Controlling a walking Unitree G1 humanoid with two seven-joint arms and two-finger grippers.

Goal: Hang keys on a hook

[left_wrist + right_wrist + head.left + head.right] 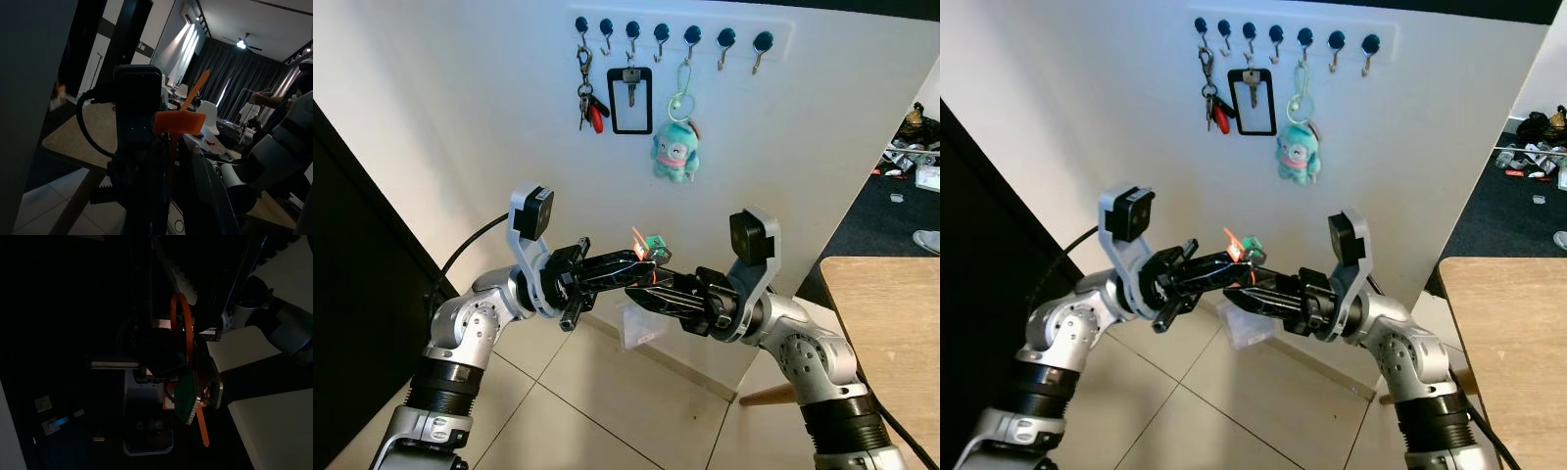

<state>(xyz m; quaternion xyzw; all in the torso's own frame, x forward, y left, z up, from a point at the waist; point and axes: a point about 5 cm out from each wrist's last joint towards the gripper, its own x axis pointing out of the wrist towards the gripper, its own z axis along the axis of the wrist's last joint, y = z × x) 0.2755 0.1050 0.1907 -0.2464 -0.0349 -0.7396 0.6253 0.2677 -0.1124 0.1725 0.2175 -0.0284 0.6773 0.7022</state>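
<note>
A small key bunch with a green key head and an orange zip-tie loop hangs in mid air between my two arms. My left gripper reaches in from the left and is shut on the bunch at its fingertips. My right gripper comes in from the right, just beneath it and close to the orange tie. High on the white wall is a hook rail. Three of its hooks carry a red-fob key set, a key on a black frame and a teal plush. The hook right of the plush is bare.
A wooden table stands at the right, close to my right elbow. A dark panel runs along the left. A clear plastic piece hangs in mid air below my grippers. Loose clutter lies on dark carpet at the far right.
</note>
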